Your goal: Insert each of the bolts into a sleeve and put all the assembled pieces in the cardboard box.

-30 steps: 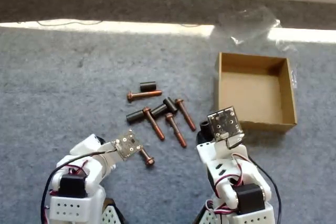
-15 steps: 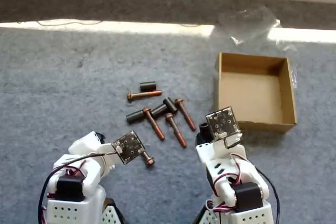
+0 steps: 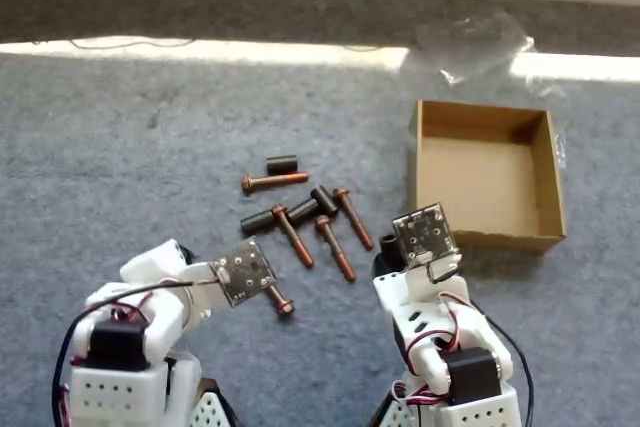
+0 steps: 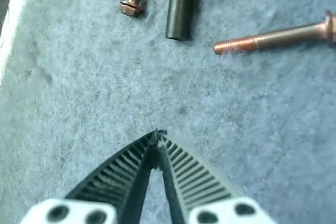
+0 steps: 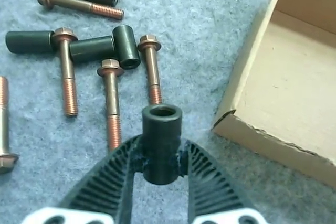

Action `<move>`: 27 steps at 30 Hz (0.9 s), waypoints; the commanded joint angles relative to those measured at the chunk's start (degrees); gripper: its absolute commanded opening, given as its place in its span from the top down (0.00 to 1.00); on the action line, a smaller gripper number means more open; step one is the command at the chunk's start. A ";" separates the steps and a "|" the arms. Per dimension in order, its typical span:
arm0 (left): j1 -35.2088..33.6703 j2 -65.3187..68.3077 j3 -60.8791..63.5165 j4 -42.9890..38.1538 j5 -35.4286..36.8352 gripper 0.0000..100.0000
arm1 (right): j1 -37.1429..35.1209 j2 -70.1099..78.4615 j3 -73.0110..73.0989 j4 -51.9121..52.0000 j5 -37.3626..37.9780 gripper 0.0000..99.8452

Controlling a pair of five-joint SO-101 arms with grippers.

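Several copper bolts [image 3: 293, 235] and black sleeves [image 3: 257, 221] lie loose on the grey carpet in the middle. One bolt [image 3: 278, 300] lies apart, close beside the left arm's wrist [image 3: 243, 272]. My left gripper [image 4: 157, 134] is shut and empty, low over bare carpet, with a bolt [image 4: 278, 38] and a sleeve [image 4: 178, 14] a short way ahead of its tips. My right gripper [image 5: 160, 149] is shut on a black sleeve [image 5: 161, 129], held open end up between the bolt cluster and the cardboard box [image 5: 247, 72]. The cardboard box [image 3: 505, 240] holds nothing.
A crumpled clear plastic bag [image 3: 475, 47] lies beyond the box. A bright strip [image 3: 200, 49] marks the carpet's far edge. Bare carpet spreads to the left of the parts and between the two arms.
The left arm's body has shifted slightly left and up while its wrist stayed by the lone bolt. The right arm has barely moved and still holds its sleeve.
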 commanded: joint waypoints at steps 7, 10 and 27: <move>1.19 28.79 -14.90 0.26 -15.30 0.99 | 0.57 -0.48 -0.57 -2.15 -0.18 1.00; 4.00 33.98 -18.24 0.26 -15.65 0.99 | 0.57 -0.48 -0.57 -2.15 -0.18 1.00; 23.25 64.66 -31.96 0.26 -15.38 0.99 | 0.66 -0.48 -0.57 -2.07 -0.18 1.00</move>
